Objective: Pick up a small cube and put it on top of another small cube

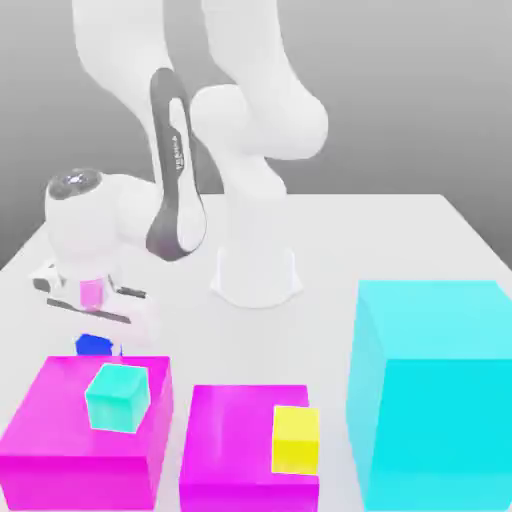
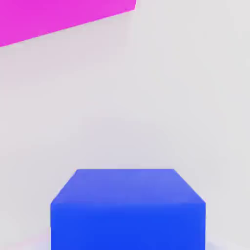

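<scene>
Clearly the big cyan block (image 1: 430,385) and two magenta blocks (image 1: 85,430) dwarf the small cubes. The teal cube (image 1: 117,397) and yellow cube (image 1: 296,438) sit on magenta tops. The blue cube (image 1: 91,345) rests on the surface (image 1: 400,240) under the end effector (image 1: 95,330), which is not closed on its flat sides. It looks light, rigid and glossy, so possibly slippery.

White arm (image 1: 250,120) bends down from its base toward the exterior view's left, forearm sloping low, hand (image 1: 85,215) turned downward just above the table. Gripper (image 1: 92,335) sits right at the small dark blue cube (image 1: 91,344), jaws not closed on it
</scene>
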Robot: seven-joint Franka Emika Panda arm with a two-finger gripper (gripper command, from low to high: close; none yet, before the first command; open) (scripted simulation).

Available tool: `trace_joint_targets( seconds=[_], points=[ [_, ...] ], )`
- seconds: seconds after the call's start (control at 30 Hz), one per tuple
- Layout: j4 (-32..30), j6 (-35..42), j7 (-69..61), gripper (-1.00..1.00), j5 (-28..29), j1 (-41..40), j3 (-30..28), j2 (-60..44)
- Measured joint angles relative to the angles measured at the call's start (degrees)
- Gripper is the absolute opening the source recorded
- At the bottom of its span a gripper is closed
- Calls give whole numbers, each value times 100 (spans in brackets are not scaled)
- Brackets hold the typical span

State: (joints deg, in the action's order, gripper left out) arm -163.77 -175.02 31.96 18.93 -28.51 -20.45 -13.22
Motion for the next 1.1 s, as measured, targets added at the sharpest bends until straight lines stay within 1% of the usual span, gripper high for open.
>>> trace_joint_targets(
  seconds=[0.13,0.23,0.37,0.5,0.6,0.7,0.8,0.97,1.1],
  points=[
    [8,196,303,-100,418,392,-496,177],
    [8,346,474,-100,664,552,-720,341],
    [-8,532,594,-100,852,632,-854,588],
    [-51,683,541,-100,807,615,-835,843],
    [-100,769,375,-100,599,609,-780,1025],
    [-163,832,104,-100,242,646,-729,1193],
    [-233,886,-267,-100,-254,742,-706,1342],
    [-307,996,-1049,-100,-1278,1057,-736,1553],
    [299,1572,-1857,-100,-1276,1632,-460,1742]
  ],
)
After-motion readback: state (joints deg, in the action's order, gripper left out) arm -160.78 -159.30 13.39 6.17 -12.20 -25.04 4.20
